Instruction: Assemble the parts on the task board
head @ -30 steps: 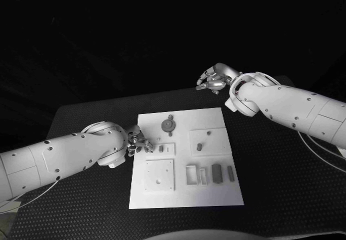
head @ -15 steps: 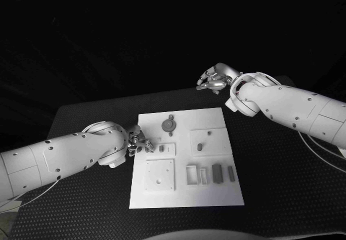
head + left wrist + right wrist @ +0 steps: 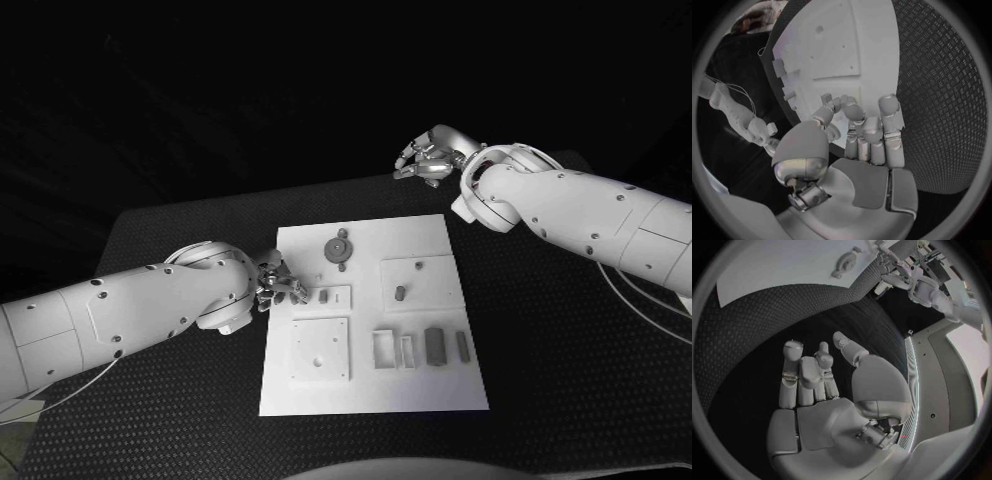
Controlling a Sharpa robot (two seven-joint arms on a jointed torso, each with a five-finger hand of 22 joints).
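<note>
The white task board lies in the middle of the black table. On it are a round grey part, a small peg in a square plate, and grey bar parts beside a frame. My left hand hovers at the board's left edge, next to a small recessed plate. Its fingers are curled in over the board, and I see nothing in them. My right hand is raised past the board's far right corner, its fingers apart and holding nothing.
A plain square plate sits on the board's near left. Black textured mat surrounds the board on every side. The table's far edge runs just behind my right hand.
</note>
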